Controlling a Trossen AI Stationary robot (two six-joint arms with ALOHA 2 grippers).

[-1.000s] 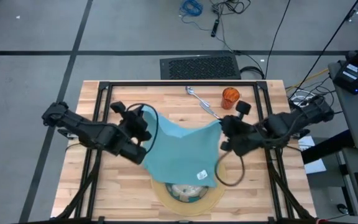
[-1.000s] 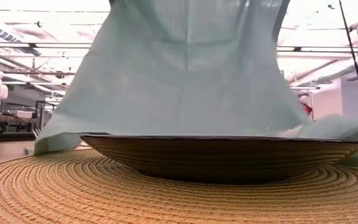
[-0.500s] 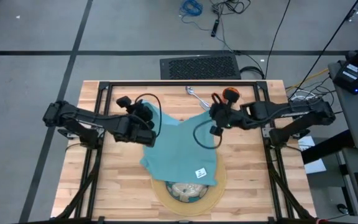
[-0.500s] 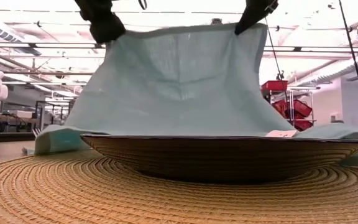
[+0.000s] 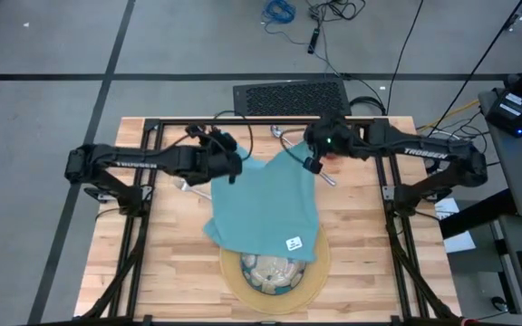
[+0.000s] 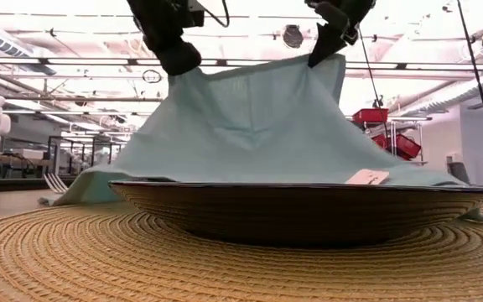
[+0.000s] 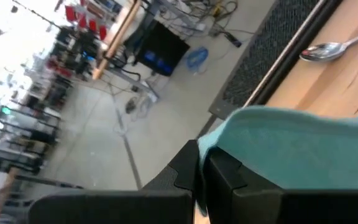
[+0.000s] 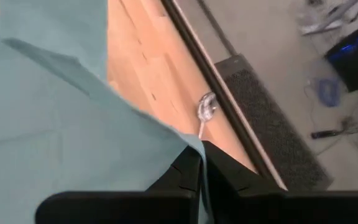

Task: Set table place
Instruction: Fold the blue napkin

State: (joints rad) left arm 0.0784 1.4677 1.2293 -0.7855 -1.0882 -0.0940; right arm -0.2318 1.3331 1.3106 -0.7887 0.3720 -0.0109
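Observation:
A teal cloth napkin hangs between my two grippers, and its near part lies over the patterned glass plate on the round tan mat. My left gripper is shut on the napkin's far left corner. My right gripper is shut on its far right corner. Both show above the cloth in the low view, the left and the right. A silver spoon lies near the far edge. A fork lies left of the napkin. The orange cup is mostly hidden behind my right arm. My left gripper pinches the napkin's far left corner between its two fingers, coming from above and from the left. The cloth slopes down from there to the plate, fairly taut. My right gripper pinches the napkin's far right corner between its two fingers, coming from above and from the right. That corner is lifted; the cloth runs down toward the plate, and its near edge with the white tag rests on the plate's rim.
The black frame rail runs along the far edge of the plank table. A knife lies by the napkin's right side. A dark mat lies on the floor beyond the table.
Both grippers have gone toward the table's far edge and come lower, keeping hold of the napkin's corners. The napkin has been drawn far-ward over the plate: its far edge now stands past the table's middle, more of the plate shows, and its near part stays on the plate.

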